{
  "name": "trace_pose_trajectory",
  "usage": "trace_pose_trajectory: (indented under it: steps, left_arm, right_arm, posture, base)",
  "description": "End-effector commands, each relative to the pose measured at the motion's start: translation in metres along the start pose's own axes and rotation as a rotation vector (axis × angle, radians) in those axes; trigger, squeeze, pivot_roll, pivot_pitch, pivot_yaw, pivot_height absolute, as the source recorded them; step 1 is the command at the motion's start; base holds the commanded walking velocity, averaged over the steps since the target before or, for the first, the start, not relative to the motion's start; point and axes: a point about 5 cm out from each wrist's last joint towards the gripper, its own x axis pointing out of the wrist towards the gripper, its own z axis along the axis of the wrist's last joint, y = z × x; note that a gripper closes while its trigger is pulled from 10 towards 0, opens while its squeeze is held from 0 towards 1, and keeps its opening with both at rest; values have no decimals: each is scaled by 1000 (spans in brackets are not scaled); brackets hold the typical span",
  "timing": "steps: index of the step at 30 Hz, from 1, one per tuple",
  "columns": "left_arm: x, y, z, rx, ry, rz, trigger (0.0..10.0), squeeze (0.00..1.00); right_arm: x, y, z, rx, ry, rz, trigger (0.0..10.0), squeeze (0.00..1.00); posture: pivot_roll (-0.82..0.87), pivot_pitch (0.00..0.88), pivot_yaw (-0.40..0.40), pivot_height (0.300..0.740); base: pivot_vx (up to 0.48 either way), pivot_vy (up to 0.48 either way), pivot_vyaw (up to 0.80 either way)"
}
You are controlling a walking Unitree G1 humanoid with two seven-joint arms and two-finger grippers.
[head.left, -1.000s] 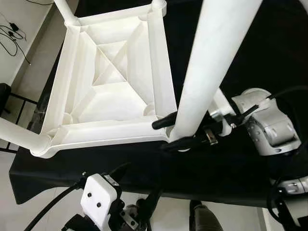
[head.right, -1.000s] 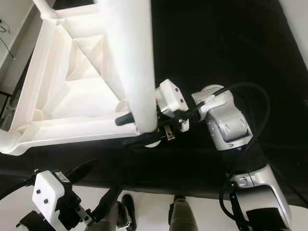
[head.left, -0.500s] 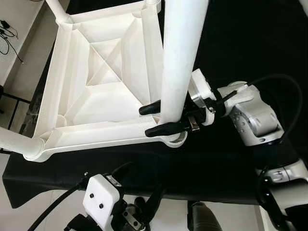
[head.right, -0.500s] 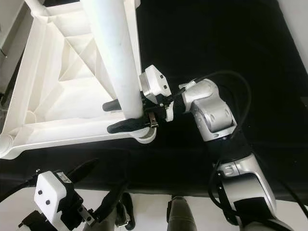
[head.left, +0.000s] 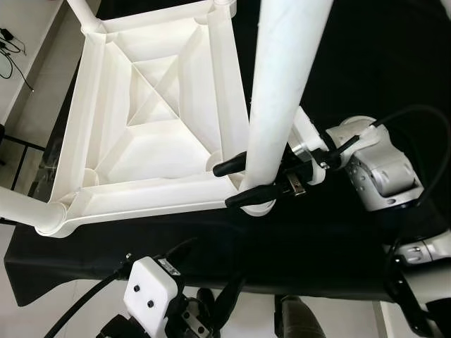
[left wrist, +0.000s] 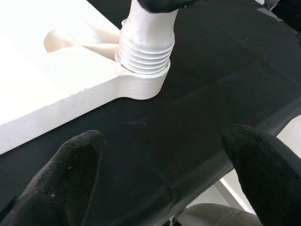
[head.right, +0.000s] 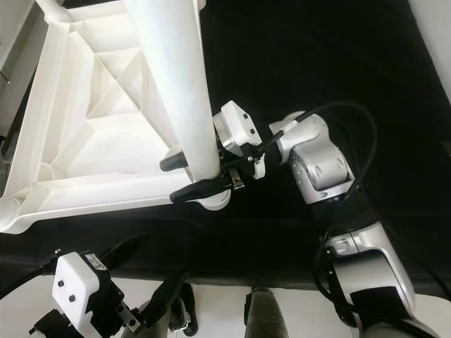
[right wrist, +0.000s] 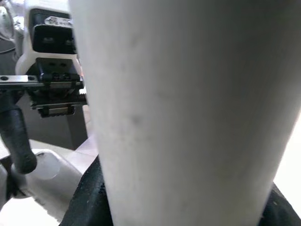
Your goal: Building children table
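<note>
The left gripper [head.left: 201, 278] hangs spread at the black cloth's [head.left: 338, 260] near edge. Past it the right gripper [head.left: 243, 182] clamps the white leg [head.left: 282, 105], its threaded end seemingly seated in the upturned tabletop's [head.left: 151, 141] corner socket [left wrist: 141, 82]; open cloth lies rightward.

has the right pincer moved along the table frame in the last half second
Yes. The right pincer, shut on the leg, has shifted slightly right relative to the frame corner, tilting the leg's top rightward.
</note>
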Motion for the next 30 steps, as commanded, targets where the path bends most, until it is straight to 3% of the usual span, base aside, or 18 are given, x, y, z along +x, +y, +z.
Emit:
trace_pose_trajectory:
  steps: [1,9,19,22,26,28,30]
  left_arm:
    - [-2,-1,-3,-8,14,10,10000,0]
    - [-1,-1,-3,-8,11,10,10000,0]
    - [-1,-1,-2,-7,6,14,10000,0]
    - [0,-1,-2,-8,3,16,10000,0]
    - [0,-1,-2,-9,2,17,10000,0]
    - [0,-1,-2,-10,2,15,10000,0]
    - [0,-1,-2,-10,2,14,10000,0]
  right_arm:
    - [1,11,-26,122,69,55,10000,0]
    - [8,29,-21,219,103,235,10000,0]
    - [24,23,-18,215,49,289,10000,0]
    - [27,22,-19,222,-58,234,10000,0]
    - [26,28,-23,243,-79,166,10000,0]
    - [28,34,-28,261,-64,35,10000,0]
    - [29,35,-29,268,-61,-13,10000,0]
  posture:
    - [14,439,115,740]
    - [12,444,117,740]
    - [10,451,109,740]
    - [7,454,105,740]
    - [1,455,107,740]
    - [-9,455,104,740]
    - [-9,455,104,740]
  base:
    - [0,0,0]
    - [0,0,0]
    - [0,0,0]
    - [0,0,0]
    - [0,0,0]
    - [0,0,0]
    - [0,0,0]
